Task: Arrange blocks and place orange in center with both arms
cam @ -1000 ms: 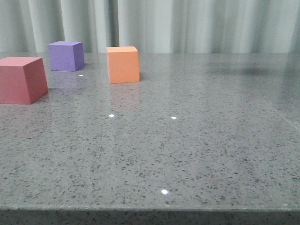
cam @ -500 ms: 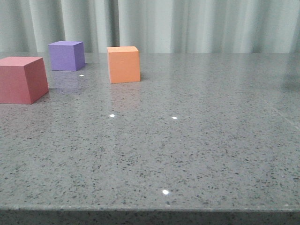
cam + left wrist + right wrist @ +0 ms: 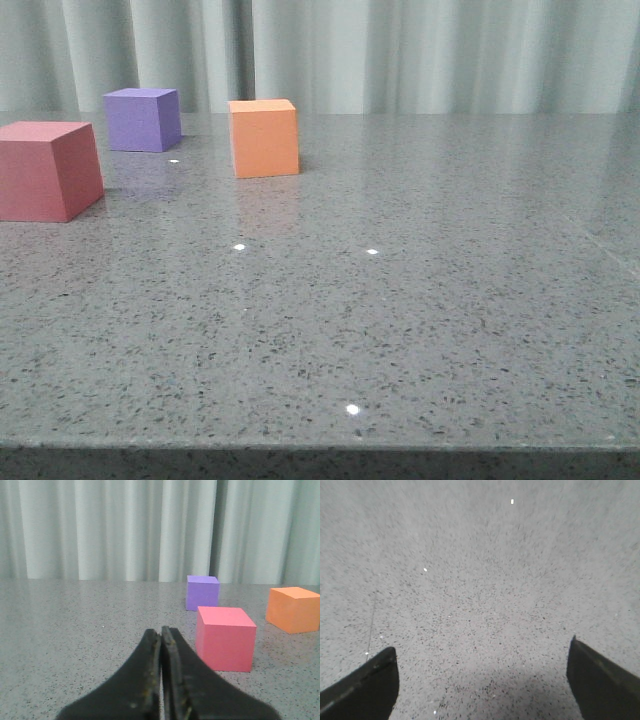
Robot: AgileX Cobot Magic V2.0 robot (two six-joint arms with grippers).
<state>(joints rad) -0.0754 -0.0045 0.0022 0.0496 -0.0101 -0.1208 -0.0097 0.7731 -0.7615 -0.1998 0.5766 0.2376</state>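
Observation:
Three cubes stand on the grey speckled tabletop (image 3: 400, 300) at the back left. The dull red cube (image 3: 45, 170) is nearest the left edge, the purple cube (image 3: 142, 119) sits behind it, and the orange cube (image 3: 264, 137) stands to their right. Neither gripper shows in the front view. My left gripper (image 3: 161, 632) is shut with nothing in it, low over the table, with the red cube (image 3: 225, 637) just ahead to one side, then the purple cube (image 3: 202, 592) and the orange cube (image 3: 293, 609). My right gripper (image 3: 482, 650) is open over bare stone.
A pale pleated curtain (image 3: 400, 50) hangs behind the table's far edge. The table's front edge (image 3: 320, 445) runs along the bottom of the front view. Small light reflections (image 3: 238, 247) dot the glossy stone.
A dark shadow on the table's far right has slid off toward the right edge and faded. The three cubes have stayed in place.

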